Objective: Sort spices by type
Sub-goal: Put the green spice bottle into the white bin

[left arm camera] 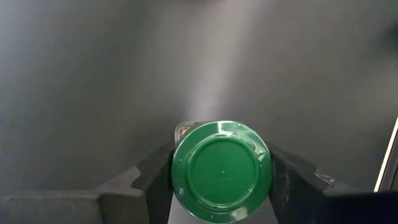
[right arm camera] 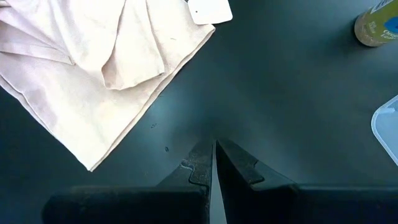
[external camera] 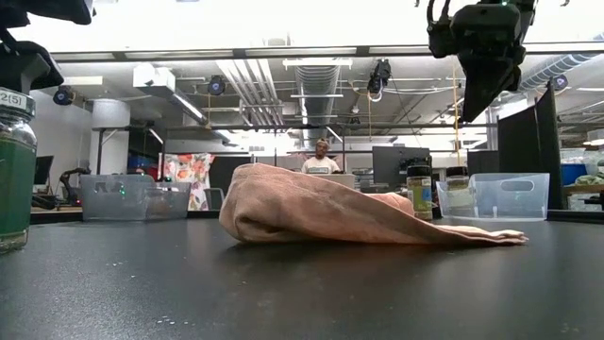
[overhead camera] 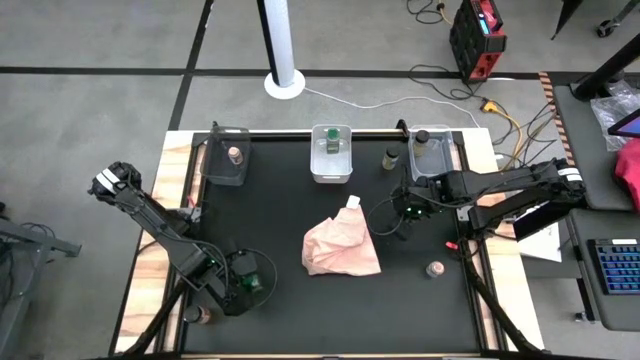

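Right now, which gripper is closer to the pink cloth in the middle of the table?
The right gripper: it hangs shut just beside the cloth. The left gripper is farther off, at the table's near left, closed around a green-lidded jar.

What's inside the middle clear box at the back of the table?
The middle clear bin has one green-lidded spice jar inside, standing near its far end. The rest of the bin looks bare through its clear walls; nothing seems hidden.
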You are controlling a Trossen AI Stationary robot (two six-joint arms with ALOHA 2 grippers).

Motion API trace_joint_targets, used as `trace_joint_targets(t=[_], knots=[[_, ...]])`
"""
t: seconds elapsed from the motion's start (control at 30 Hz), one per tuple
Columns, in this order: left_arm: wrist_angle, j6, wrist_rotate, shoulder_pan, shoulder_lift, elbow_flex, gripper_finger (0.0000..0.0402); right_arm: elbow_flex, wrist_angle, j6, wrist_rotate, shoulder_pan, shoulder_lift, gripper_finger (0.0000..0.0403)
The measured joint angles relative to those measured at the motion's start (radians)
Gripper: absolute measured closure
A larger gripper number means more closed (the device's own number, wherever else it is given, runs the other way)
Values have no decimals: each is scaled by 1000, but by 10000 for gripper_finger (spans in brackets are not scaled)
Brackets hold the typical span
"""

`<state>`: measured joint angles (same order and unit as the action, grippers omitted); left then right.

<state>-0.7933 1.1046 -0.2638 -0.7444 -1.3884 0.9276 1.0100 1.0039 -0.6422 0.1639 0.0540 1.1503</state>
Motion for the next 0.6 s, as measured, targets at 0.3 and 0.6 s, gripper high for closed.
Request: trace_joint_targets(t=[0.3,0.6], knots=[[-5,-100,-42,0,-1,34,215,0,0,2,47,0,0,390],[-148,-283,-156,8,0,207,215,0,-33,56,74,0,0,390]])
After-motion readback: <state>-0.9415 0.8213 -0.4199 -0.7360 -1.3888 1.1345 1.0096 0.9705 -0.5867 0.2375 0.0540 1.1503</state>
